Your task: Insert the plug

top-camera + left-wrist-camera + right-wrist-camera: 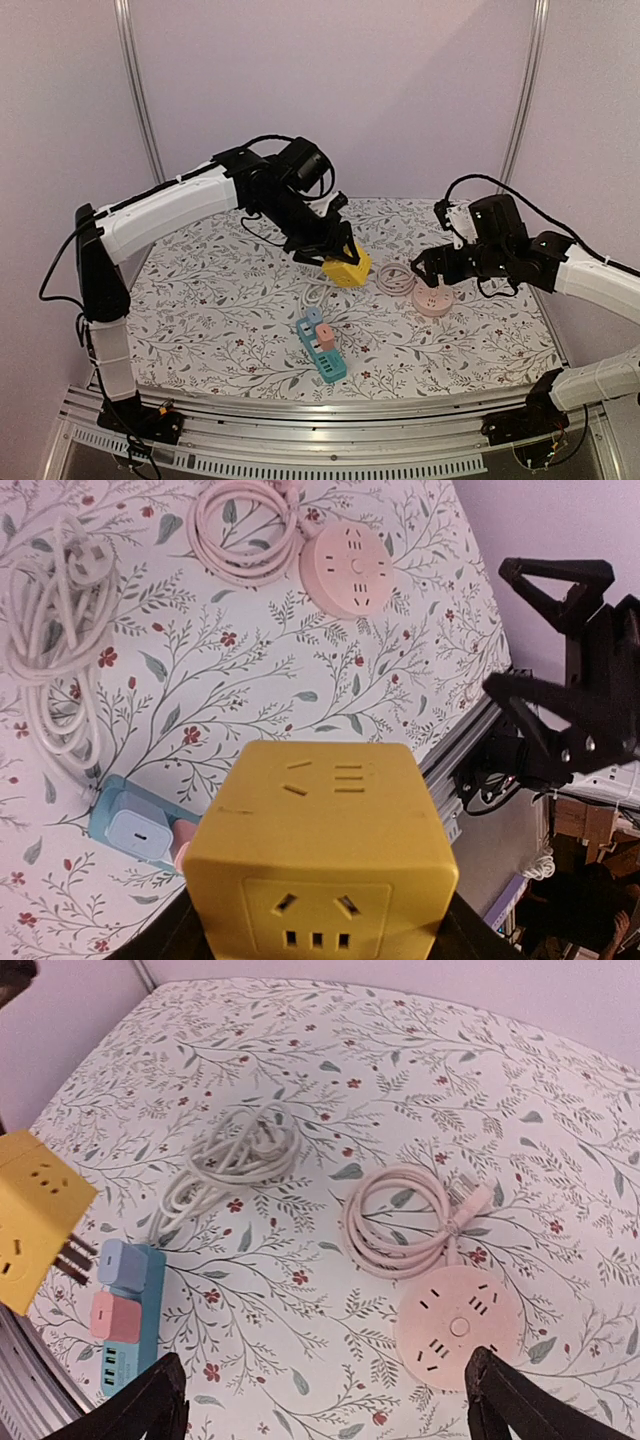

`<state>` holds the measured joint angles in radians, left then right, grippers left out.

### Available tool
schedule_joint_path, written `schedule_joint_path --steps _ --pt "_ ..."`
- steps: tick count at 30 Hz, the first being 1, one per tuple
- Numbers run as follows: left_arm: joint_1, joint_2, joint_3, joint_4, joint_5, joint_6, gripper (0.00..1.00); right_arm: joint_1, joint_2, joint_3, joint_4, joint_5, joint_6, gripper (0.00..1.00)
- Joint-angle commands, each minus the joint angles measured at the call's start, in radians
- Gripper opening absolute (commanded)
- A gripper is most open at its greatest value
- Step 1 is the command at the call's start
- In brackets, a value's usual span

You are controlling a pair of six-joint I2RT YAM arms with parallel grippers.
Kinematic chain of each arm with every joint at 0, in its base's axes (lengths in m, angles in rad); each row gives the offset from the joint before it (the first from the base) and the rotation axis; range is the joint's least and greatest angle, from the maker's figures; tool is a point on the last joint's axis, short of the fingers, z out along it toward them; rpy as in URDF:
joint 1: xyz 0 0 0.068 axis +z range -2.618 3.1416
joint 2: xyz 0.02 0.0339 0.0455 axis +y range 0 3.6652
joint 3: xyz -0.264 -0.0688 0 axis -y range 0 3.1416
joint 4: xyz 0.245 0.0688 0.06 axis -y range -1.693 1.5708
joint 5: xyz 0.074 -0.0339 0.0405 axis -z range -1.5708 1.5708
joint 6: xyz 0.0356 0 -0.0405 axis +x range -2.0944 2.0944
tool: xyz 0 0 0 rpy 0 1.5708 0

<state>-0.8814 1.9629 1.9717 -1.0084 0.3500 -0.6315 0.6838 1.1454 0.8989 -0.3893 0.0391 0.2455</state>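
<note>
From above: holds a yellow cube (348, 270) clamped in the left gripper (335, 255), lifted off the table (220, 300) near its middle. Shows a teal strip (322, 352) lying nearer and slightly left, well apart from the cube, with a blue adapter (313, 316) and a pink adapter (325, 336) seated at its far end. Shows a white cable (312, 295) between cube and strip. Hangs the right gripper (430, 265) at the right, jaws apart, just above a round socket (433, 299), with a coiled pink cable (395, 278) touching its left side.

Left wrist: looks down past the cube (320, 850), slots on two faces. Catches only dark slivers of the fingers (150, 942) hugging the cube's sides. Finds the strip (100, 815) on the table beneath, the blue adapter (133, 832) and pink adapter (185, 842) partly hidden by the cube. Takes in the white cable (55, 630), the pink cable (245, 530) and the round socket (347, 568) too. Shows the right gripper (545, 640) spread wide, holding nothing.

Right wrist: frames the table between the spread fingers (145, 1405) of the right gripper (320, 1410). Shows the round socket (458, 1325) just beneath, the pink cable (410, 1225) beside it and the white cable (235, 1160) further left. Catches the cube (30, 1220) at the left edge, tilted, dark prongs (75, 1260) jutting from it toward the strip (130, 1350), not inserted. Shows the blue adapter (122, 1262) and pink adapter (115, 1315) side by side on the strip
</note>
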Motion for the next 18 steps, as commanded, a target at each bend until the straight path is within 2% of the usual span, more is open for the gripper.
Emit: schedule_joint_path --steps 1,5,7,18 --pt "0.009 -0.039 -0.045 0.018 -0.043 0.008 0.0 -0.126 0.125 0.085 -0.185 0.054 0.161 0.91" --pt "0.006 -0.049 -0.056 0.018 -0.051 0.006 0.0 -0.251 0.334 0.169 -0.262 -0.005 0.236 0.87" --pt "0.003 -0.059 -0.063 0.018 -0.057 0.003 0.0 -0.294 0.396 0.201 -0.263 -0.045 0.258 0.81" --pt "-0.038 -0.142 -0.165 0.018 -0.127 -0.016 0.0 -0.408 0.719 0.359 -0.254 -0.129 0.232 0.71"
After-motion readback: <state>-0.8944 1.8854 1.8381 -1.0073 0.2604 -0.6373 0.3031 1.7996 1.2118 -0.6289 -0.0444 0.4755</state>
